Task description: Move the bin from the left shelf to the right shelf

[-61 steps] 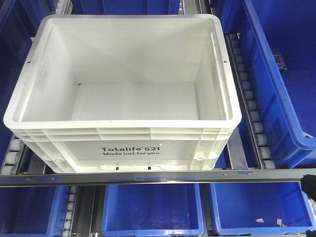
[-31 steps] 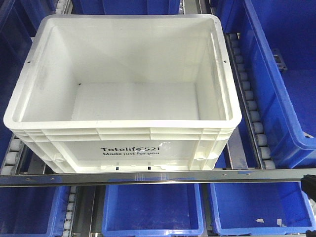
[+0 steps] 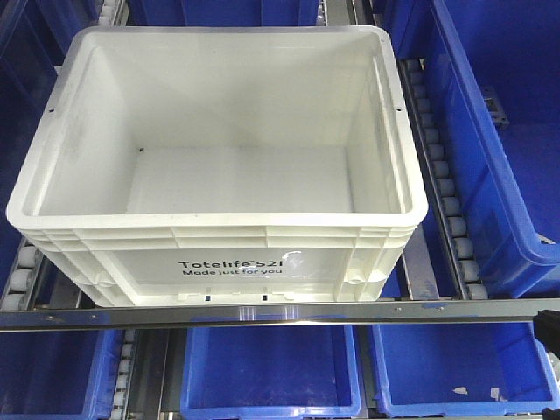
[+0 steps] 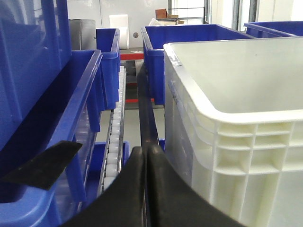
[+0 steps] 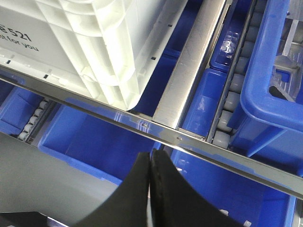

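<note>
The bin (image 3: 219, 262) is a large white tote with black "Totelife 521" print, empty and standing on the roller shelf. My left gripper (image 4: 146, 150) is shut on nothing, with its fingers pressed together. It sits just left of the bin's (image 4: 236, 94) side wall, over the dark rail. My right gripper (image 5: 150, 156) is also shut and empty. It hangs below the steel front rail (image 5: 199, 142), down and to the right of the bin's (image 5: 94, 42) front right corner, apart from it.
Blue bins surround the white one: a large one at right (image 3: 490, 131), several on the lower level (image 3: 271, 367), and one at left (image 4: 47, 118). Roller tracks (image 3: 446, 201) run along both sides. A steel rail (image 3: 262, 312) crosses the shelf front. A dark arm part (image 3: 547, 331) shows at the right edge.
The bin has not moved. The dark arm part at the right edge of the front view has not moved either.
</note>
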`<state>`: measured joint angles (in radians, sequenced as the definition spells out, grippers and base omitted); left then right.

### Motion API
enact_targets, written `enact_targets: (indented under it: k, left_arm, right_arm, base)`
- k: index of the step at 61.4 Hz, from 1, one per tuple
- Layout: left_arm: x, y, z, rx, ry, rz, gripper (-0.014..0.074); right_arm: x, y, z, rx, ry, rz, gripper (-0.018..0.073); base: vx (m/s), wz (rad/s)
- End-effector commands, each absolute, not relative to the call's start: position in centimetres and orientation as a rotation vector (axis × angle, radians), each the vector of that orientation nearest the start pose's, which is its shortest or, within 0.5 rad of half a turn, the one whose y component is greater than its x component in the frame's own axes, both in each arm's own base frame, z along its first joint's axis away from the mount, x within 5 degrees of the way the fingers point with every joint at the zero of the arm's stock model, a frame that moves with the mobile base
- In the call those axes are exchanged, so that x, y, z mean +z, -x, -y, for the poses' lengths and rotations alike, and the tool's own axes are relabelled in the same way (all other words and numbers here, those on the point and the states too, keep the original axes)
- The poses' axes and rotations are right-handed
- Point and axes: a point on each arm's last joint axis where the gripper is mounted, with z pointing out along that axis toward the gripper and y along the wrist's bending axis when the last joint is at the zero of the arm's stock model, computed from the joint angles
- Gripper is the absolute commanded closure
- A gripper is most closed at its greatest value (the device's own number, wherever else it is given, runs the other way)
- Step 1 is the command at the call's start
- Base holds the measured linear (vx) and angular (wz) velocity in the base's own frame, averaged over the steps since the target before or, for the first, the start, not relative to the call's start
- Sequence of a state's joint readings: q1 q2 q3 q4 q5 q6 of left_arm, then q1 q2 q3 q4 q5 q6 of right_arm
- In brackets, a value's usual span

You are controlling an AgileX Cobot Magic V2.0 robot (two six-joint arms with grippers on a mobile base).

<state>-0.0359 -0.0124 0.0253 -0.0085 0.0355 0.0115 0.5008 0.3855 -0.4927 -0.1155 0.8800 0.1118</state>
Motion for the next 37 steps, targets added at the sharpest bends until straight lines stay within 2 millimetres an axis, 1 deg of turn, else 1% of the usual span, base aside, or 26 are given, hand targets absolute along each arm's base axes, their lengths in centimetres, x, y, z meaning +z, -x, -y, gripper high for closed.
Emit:
enact_targets:
  k: [1,25,37]
  left_arm:
    - [21.33,-5.43,0.18,-0.044,-0.010,-1.451,0.0605]
    - [20.97,-5.45,0.17,-0.057,0.005,-1.489,0.0605]
    - [21.35,-5.41,0.20,-0.069,0.009,-1.448,0.0605]
  right_arm:
    - [28.97,-6.43,-2.52,0.193,0.463,-2.131,0.0567]
    - [28.98,-6.43,-2.52,0.193,0.462,-2.130,0.0567]
    - [28.98,-6.43,-2.52,0.193,0.462,-2.130,0.0567]
  base:
    - [0.00,0.00]
    - [0.00,0.00]
    - [0.00,0.00]
